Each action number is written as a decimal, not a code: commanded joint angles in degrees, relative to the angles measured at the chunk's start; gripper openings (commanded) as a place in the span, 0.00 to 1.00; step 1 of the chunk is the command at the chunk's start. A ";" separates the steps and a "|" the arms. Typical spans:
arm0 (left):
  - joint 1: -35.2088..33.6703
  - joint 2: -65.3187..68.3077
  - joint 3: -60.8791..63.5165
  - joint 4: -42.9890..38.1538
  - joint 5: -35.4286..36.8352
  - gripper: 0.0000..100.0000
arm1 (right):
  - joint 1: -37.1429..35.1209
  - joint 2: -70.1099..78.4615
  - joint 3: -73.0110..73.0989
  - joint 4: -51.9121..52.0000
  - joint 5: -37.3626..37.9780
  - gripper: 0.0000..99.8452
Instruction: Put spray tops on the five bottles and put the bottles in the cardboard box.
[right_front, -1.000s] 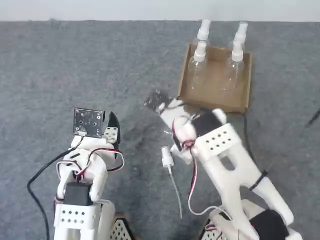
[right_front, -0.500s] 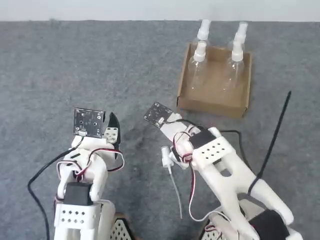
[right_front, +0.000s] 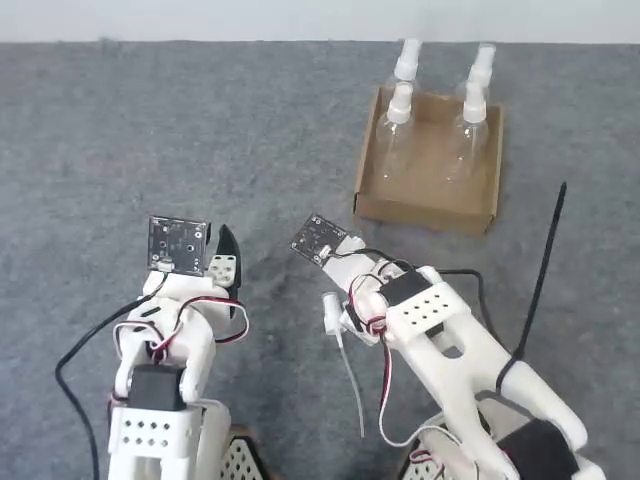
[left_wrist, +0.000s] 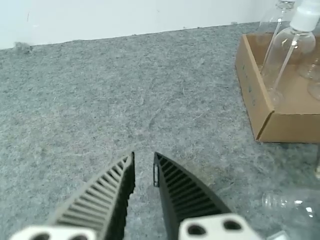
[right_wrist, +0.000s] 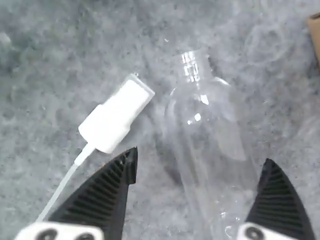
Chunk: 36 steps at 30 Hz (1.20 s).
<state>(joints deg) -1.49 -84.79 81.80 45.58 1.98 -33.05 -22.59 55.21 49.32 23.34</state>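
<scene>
Betw. right gripper (right_wrist: 199, 156) jaws: bottle (right_wrist: 210, 125) lying flat, neck outward.

The bench (right_front: 150, 130) is showing a grey, felt-like surface, and a white wall (right_front: 200, 20) is running along the bench's far edge.

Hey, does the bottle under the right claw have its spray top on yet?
Off. The bottle has a bare neck, and the spray top lies beside it.
</scene>
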 joint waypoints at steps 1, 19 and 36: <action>0.00 0.70 -0.40 -1.58 -0.09 0.05 | -0.48 4.00 -1.85 -1.36 0.26 0.31; 0.00 0.70 -0.40 -1.58 -0.09 0.05 | -0.22 6.64 -4.48 -0.48 -3.87 0.16; 0.09 0.70 0.40 -2.02 -0.09 0.05 | 2.07 -5.85 -12.84 18.42 -6.33 0.05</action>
<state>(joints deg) -1.49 -84.88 82.77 45.58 1.98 -32.97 -23.91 49.41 61.89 17.54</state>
